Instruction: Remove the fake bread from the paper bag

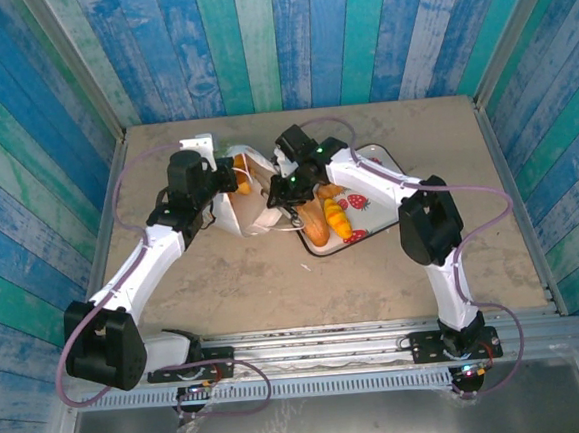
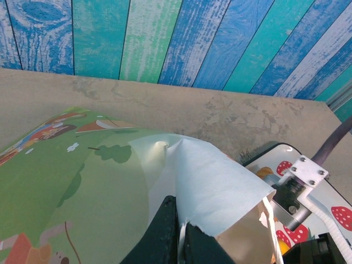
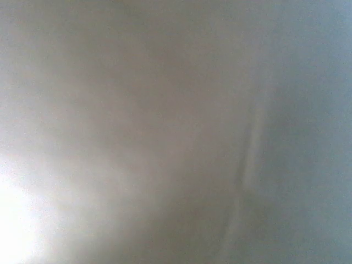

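Left gripper (image 2: 179,228): clamped shut on the upper lip of the small white paper bag with a green cartoon print (image 2: 110,187). Gripped there, by judgement, to keep the mouth spread and to stop the bag from sliding under a reach.

Paper bag: lay tilted on the tan table (image 1: 224,282) between the two arms, with the mouth turned toward the right arm. Angled that way, most likely, to give the other arm a straight way in.

Right gripper (image 1: 285,205): pushed into the bag's mouth, fingertips covered by paper. Jaws partly open and closing; could not tell whether anything sat between them. Seen from the right wrist as a pale grey blur, probably the bag's inner wall at close range.

Fake bread: a tan oblong plastic loaf (image 1: 314,227) and a golden-orange ridged croissant (image 1: 338,220) lay side by side on the white strawberry-print tray (image 1: 375,220), just right of the bag. Set there, by judgement, as the drop spot. An orange piece showed inside the bag.

Progress: judged partway, with at least two pieces out and another reach under way.
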You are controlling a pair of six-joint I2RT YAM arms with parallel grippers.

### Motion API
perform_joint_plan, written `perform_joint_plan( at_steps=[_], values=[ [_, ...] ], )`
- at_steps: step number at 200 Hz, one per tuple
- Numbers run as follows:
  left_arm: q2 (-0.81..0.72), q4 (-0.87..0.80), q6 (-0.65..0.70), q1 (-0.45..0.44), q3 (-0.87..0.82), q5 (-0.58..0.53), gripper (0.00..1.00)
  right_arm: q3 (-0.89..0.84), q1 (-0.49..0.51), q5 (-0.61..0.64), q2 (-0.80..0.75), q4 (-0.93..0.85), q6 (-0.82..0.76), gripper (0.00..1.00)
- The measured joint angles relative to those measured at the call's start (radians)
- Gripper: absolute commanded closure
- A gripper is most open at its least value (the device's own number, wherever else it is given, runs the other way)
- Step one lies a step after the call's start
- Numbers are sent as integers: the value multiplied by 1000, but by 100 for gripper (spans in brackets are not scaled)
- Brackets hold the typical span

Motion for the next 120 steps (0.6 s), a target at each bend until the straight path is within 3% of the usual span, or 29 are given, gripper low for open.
perform_joint_plan(
  at_steps=[120],
  values=[
    [0,0,-25,0,0,-75,92,-99,94,212,-201,-61,-91,85]
  ],
)
